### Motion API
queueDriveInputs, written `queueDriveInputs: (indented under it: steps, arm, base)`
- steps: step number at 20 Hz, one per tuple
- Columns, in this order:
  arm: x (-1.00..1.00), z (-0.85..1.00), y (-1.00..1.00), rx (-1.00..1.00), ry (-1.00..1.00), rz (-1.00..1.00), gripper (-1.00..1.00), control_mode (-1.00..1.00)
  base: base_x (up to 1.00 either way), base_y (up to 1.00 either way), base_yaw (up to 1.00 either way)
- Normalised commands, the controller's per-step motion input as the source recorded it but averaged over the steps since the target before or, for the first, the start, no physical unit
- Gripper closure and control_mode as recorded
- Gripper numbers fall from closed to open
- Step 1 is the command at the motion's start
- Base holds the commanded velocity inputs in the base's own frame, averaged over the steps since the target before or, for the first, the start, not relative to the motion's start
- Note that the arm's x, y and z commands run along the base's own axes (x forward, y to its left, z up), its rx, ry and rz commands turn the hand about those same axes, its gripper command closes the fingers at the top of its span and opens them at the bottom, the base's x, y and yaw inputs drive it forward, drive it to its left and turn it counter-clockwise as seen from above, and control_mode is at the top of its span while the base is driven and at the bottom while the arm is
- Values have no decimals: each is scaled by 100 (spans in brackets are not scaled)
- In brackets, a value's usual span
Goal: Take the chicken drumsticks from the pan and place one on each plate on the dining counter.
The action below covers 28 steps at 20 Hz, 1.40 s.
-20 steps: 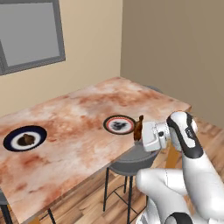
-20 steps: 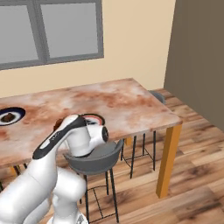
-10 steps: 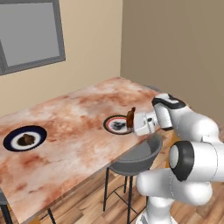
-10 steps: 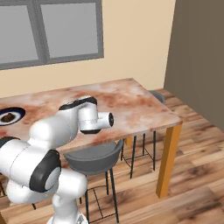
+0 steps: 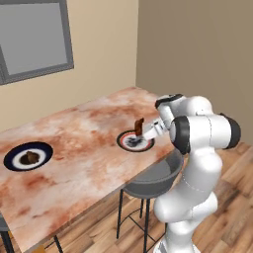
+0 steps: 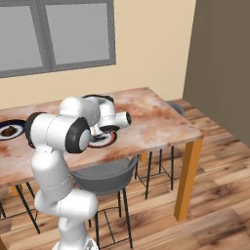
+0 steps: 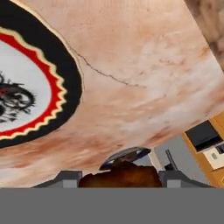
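No readable writing — gripper [image 5: 143,129] holds drumstick [image 5: 139,126] above patterned plate [image 5: 127,145].

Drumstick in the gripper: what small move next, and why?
Probably ease the gripper over the near plate and lower. It is shut on a drumstick beside that bare plate's rim, while the far plate already carries one.

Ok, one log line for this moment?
pincer: shut on drumstick | position: above near plate | far plate: has drumstick
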Motion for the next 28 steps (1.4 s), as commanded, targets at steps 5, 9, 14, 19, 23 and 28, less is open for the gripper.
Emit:
queueDriveInputs:
  steps: [5, 9, 14, 19, 23, 28]
  arm:
    - [83, -81, -1, -26, 9, 0, 100, -100]
    - [62, -75, -9, -23, 1, 0, 100, -100]
    - [45, -83, -13, -25, 0, 0, 100, -100]
    - [8, -60, -8, -19, -2, 0, 100, -100]
    - [-26, -16, -13, -10, -22, 0, -100, -100]
    - [-64, -1, -50, 0, -32, -8, -100, -100]
  base:
    - [0, 0, 0]
    - [0, 0, 0]
    - [0, 0, 0]
    - [0, 0, 0]
    - [0, 0, 0]
    - [0, 0, 0]
